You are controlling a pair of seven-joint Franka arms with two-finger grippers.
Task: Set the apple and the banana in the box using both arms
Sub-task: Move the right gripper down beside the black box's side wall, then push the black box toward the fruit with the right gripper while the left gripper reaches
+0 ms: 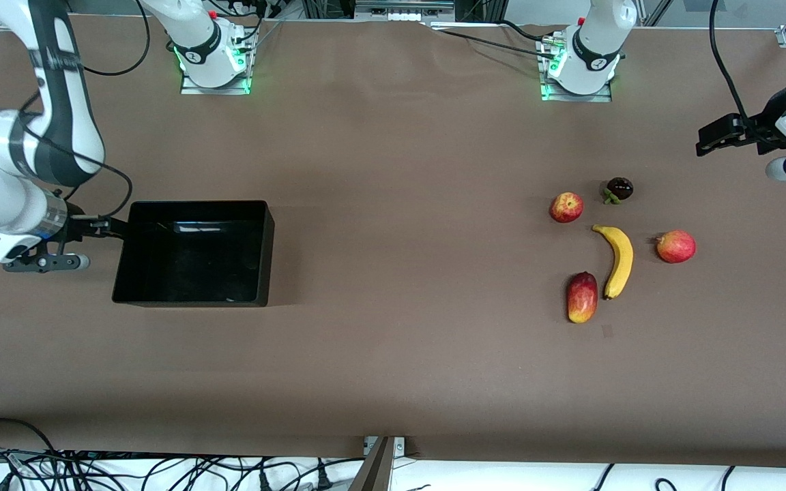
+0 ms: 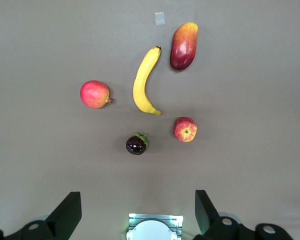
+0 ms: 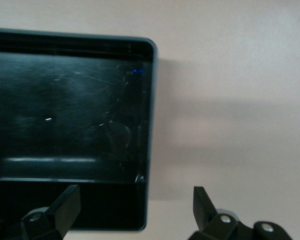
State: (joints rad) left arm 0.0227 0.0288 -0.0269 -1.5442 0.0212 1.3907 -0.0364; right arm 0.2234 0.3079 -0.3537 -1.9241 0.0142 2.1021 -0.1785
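The apple [image 1: 566,206] lies on the table toward the left arm's end, and the banana [image 1: 617,259] lies beside it, nearer the camera. Both show in the left wrist view, apple [image 2: 185,129] and banana [image 2: 145,82]. The black box [image 1: 265,252] stands empty toward the right arm's end. My left gripper [image 1: 705,143] is open and empty, up in the air beside the fruit group [image 2: 135,200]. My right gripper [image 1: 110,228] is open and empty above the box's end wall. A corner of the box [image 3: 151,125] lies below its jaws [image 3: 135,197].
A pinkish-red round fruit [image 1: 675,246], a red-and-yellow mango-like fruit [image 1: 582,297] and a small dark fruit with a green stem [image 1: 619,189] lie around the banana. The two arm bases stand along the table's edge farthest from the camera.
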